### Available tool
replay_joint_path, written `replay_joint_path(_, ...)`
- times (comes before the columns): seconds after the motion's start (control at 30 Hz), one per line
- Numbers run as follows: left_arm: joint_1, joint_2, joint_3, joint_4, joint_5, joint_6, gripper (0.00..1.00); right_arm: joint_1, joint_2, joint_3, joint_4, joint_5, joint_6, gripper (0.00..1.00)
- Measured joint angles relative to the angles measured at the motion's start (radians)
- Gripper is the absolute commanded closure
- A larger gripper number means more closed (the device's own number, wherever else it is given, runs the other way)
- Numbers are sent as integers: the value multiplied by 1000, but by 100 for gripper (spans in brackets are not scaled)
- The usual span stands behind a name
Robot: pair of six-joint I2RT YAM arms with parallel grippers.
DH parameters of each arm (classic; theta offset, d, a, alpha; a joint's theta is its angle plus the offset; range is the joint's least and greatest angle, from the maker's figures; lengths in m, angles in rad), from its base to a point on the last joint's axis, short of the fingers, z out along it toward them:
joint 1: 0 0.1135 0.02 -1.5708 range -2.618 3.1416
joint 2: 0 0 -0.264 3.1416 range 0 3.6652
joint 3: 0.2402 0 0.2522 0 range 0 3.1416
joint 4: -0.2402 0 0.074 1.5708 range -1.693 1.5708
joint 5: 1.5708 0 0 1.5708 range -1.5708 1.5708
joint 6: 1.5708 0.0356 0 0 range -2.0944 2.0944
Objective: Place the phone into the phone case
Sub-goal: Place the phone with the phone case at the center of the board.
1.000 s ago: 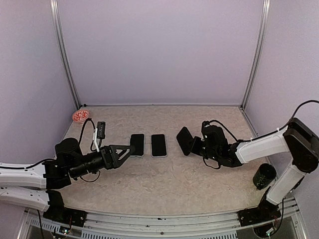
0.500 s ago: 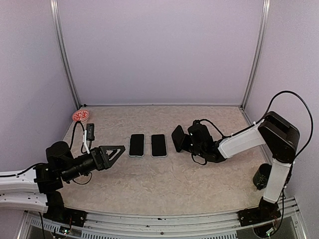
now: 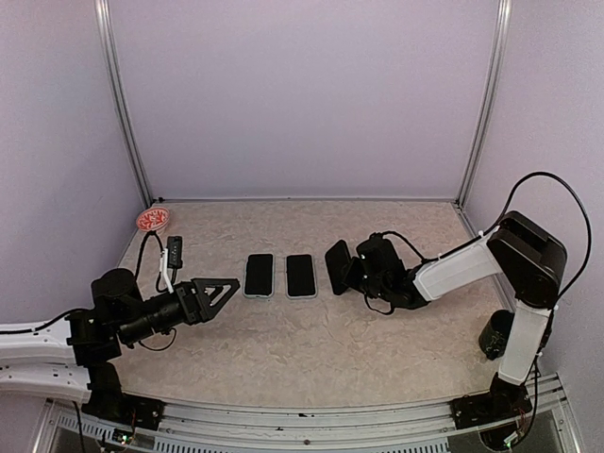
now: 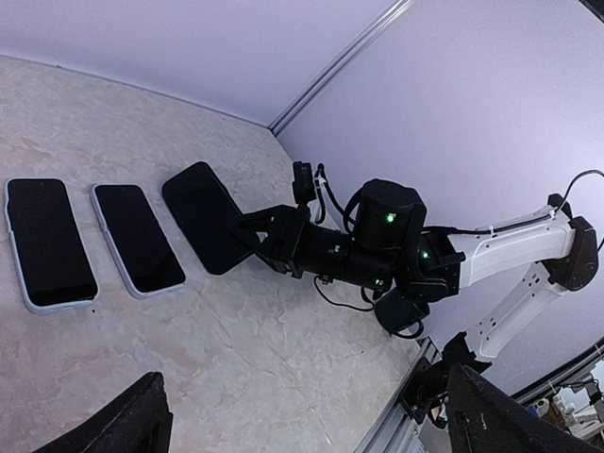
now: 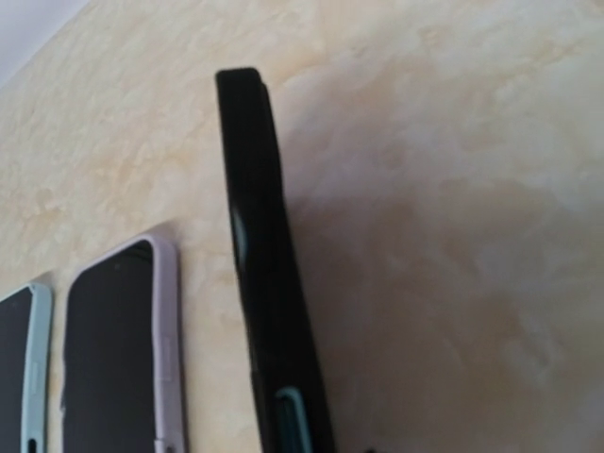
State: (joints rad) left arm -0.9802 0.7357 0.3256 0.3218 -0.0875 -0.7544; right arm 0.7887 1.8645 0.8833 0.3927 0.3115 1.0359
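Two phones lie flat, screens up, side by side mid-table: one in a pale blue case point(image 3: 260, 275) point(image 4: 47, 241) point(image 5: 19, 368), one in a lilac-white case point(image 3: 300, 275) point(image 4: 139, 238) point(image 5: 118, 349). Just right of them a black phone point(image 3: 336, 267) point(image 4: 206, 217) point(image 5: 269, 283) stands tilted on its long edge, with a teal side button. My right gripper point(image 3: 353, 273) is opening to let go of its right end; its fingers do not show in the right wrist view. My left gripper point(image 3: 223, 287) point(image 4: 316, 425) hovers open and holds nothing, left of and nearer than the cased phones.
A round red-and-white disc point(image 3: 153, 220) lies at the back left corner. A black cup point(image 3: 499, 333) point(image 4: 401, 311) stands near the right arm's base. Metal frame posts point(image 3: 124, 104) rise at the back corners, and a rail runs along the near edge.
My left gripper drew back from the blue-cased phone toward the near left. My right arm carried the black phone left, closer to the lilac-cased phone; it has barely moved since.
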Motion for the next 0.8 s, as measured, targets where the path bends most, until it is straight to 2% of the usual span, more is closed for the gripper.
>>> replay_joint_path(0.47, 0, 23, 0, 6, 0, 0, 1, 0, 0, -13, -29, -4, 10, 72)
replay_joint_path(0.8, 5, 35, 0, 17, 1, 0, 1, 0, 0, -14, -55, -4, 15, 66)
